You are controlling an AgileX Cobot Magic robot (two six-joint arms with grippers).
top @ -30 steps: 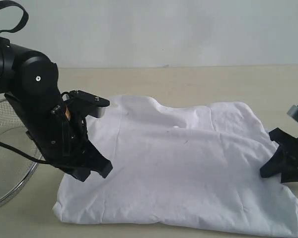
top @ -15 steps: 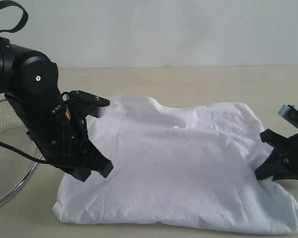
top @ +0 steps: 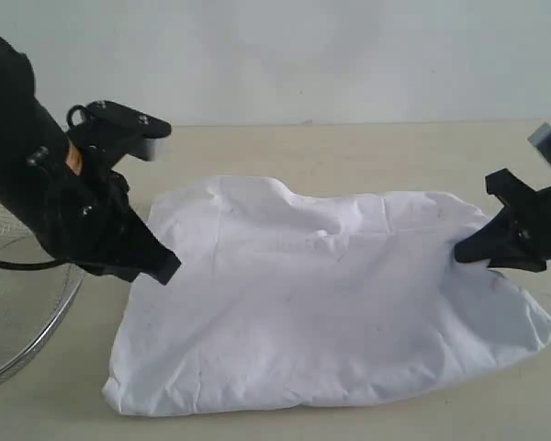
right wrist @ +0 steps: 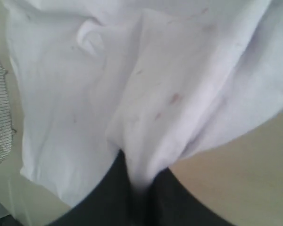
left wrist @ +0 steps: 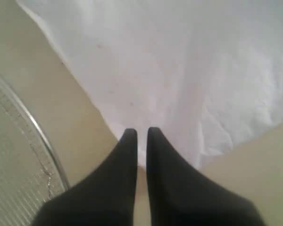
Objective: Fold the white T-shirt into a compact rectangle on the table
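The white T-shirt [top: 331, 303] is spread plain side up on the pale beige table [top: 349, 152], near the middle of the exterior view, with its near edge resting on the tabletop. No lettering or label can be read on it. In the right wrist view a few faint reddish marks [right wrist: 174, 98] are seen on the cloth, too blurred to be made out.

The left gripper [top: 163, 268] is pressed together above the shirt's left edge, and no cloth is pinched between its dark fingers [left wrist: 127, 150]. The right gripper [top: 466, 254] is closed on the shirt's right edge, where a bunch of cloth is gathered between the jaws. The gripped edge is held raised above the table.

A round wire-mesh basket [top: 28, 340] is seen at the far left, beside the left arm and apart from the shirt.
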